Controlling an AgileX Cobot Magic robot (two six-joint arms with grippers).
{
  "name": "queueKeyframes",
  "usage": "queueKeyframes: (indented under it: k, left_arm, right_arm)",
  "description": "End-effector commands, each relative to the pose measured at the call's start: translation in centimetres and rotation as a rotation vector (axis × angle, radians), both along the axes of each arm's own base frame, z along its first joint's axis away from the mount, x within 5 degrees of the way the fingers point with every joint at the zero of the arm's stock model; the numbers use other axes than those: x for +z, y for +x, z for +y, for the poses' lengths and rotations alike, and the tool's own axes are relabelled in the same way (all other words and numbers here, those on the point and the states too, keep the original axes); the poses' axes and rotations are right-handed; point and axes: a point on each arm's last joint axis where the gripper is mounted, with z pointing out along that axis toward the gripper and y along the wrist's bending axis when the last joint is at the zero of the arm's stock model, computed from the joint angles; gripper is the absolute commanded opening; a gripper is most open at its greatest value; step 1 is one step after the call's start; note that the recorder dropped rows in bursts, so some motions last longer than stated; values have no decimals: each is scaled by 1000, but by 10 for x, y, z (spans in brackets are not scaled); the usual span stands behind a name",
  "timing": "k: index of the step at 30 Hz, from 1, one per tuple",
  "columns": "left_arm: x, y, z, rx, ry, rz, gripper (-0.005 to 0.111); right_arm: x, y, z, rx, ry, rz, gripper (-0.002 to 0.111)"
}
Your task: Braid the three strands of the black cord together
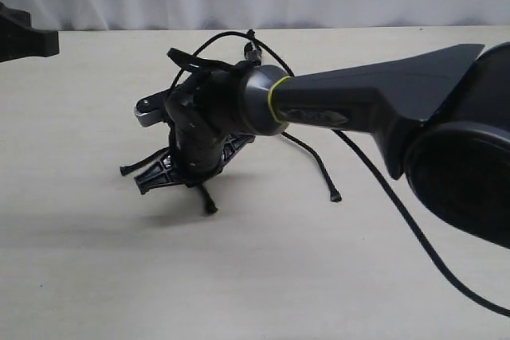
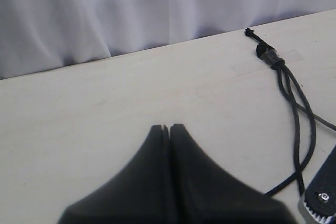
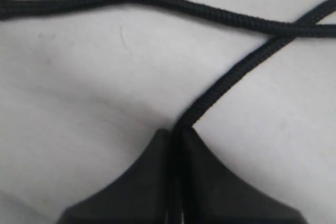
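Right end effector (image 3: 176, 132) pinched closed on one strand (image 3: 231, 80), low over the bench (image 1: 96, 260), out from the black cord's taped knot (image 2: 270, 56). Left end effector (image 2: 169, 128) closed, empty, short of the knot. Three strands (image 1: 319, 166) trail loose from the knot: one crossing, no plait formed. Judged barely begun.

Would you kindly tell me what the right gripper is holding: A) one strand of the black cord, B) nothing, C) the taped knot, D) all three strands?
A: the right wrist view shows a single strand running into the shut right gripper.
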Motion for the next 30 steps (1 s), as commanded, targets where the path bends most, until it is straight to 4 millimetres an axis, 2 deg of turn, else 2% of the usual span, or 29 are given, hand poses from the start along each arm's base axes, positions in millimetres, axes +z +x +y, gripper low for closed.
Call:
queueKeyframes:
  k: [1,7,11,13,20,26,30]
  left_arm:
    - [2,-1,0,0,-10,-16,0]
    - [2,-1,0,0,-10,-16,0]
    - [2,-1,0,1,-9,-13,0]
    - [1,-1,0,2,-9,-11,0]
    - [1,-1,0,3,-8,-8,0]
    - [1,-1,0,3,-8,-8,0]
    - [1,-1,0,3,-9,-10,0]
  right_arm:
    - [23,3,-25,25,-135,35,4]
    - [76,23,-75,5,-354,-80,4]
    - [81,38,-102,-5,-420,-87,4]
    - [75,46,-113,-19,-419,-81,4]
    - [33,69,-140,-11,-403,-92,4]
    - [6,84,-156,49,-467,-120,4]
    - [-13,86,-162,46,-471,-76,4]
